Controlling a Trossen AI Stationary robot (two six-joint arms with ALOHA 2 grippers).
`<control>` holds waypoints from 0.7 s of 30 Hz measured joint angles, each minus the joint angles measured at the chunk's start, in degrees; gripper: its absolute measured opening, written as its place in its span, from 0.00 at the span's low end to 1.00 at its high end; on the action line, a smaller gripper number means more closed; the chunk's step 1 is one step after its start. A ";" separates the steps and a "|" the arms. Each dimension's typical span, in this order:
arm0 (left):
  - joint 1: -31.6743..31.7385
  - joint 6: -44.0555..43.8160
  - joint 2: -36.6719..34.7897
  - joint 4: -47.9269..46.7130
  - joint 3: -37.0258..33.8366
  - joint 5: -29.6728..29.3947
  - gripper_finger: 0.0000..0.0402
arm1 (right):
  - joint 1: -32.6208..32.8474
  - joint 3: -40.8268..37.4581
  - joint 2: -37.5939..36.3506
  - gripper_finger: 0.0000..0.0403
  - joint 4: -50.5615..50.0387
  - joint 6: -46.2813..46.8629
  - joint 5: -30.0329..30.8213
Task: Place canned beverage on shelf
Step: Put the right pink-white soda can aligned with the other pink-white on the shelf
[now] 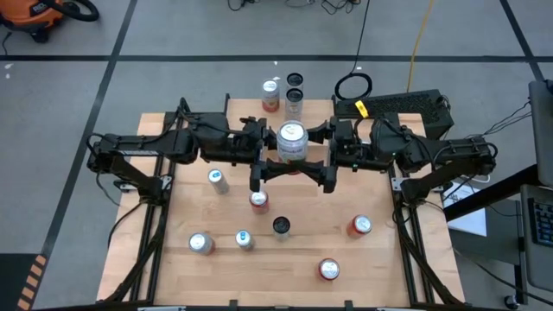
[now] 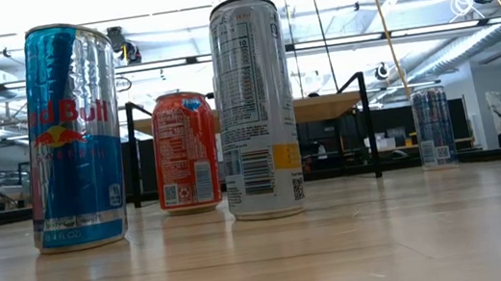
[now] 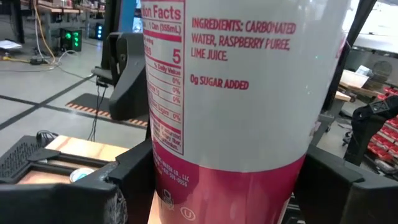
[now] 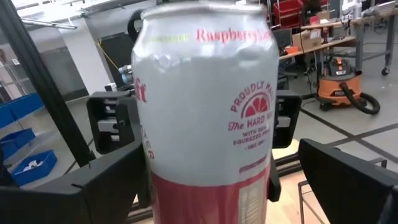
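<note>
A white can with a pink lower band (image 1: 292, 142) stands upright at the table's middle, held in the air over the small shelf (image 2: 324, 107). My left gripper (image 3: 224, 199) comes level from the table's left and is shut on the can. My right gripper (image 4: 211, 199) comes level from the right and is open, with a finger on each side of the same can (image 4: 208, 106). The can's base is hidden. My left gripper pinches the can's lower body (image 3: 292, 168) between its two fingers, one on each side. The fingers come level from the table's left. The can stands upright in the hold. Its base is out of the picture.
Several loose cans stand on the near half of the table: a blue one (image 2: 73, 135), an orange-red one (image 2: 184, 151) and a tall white one (image 2: 255, 106) in front of the shelf. Two red cans (image 1: 360, 225) stand at the near right. More cans (image 1: 270, 95) stand on the shelf, by its far edge.
</note>
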 joint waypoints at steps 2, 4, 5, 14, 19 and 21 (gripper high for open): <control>0.02 0.02 0.00 -0.05 0.00 -0.04 0.72 | -0.28 0.00 0.35 0.98 0.70 -0.02 -0.12; 0.02 0.32 0.00 0.14 0.00 -0.23 0.72 | -0.63 0.00 0.54 0.98 2.09 -0.34 -0.22; 0.04 0.76 0.00 0.14 0.00 -0.24 0.73 | -0.63 -0.02 0.55 0.98 2.30 -0.57 -0.31; 0.02 1.09 0.04 -0.05 0.00 -0.46 0.73 | -0.84 -0.02 0.55 0.96 2.40 -1.59 -1.33; 0.02 1.02 0.52 -0.20 0.00 -0.48 0.73 | -0.89 -0.02 0.55 0.83 2.40 -1.97 -1.83; 0.02 1.03 0.52 -0.27 0.00 -0.50 0.73 | -0.87 -0.02 0.55 0.77 2.47 -1.97 -1.98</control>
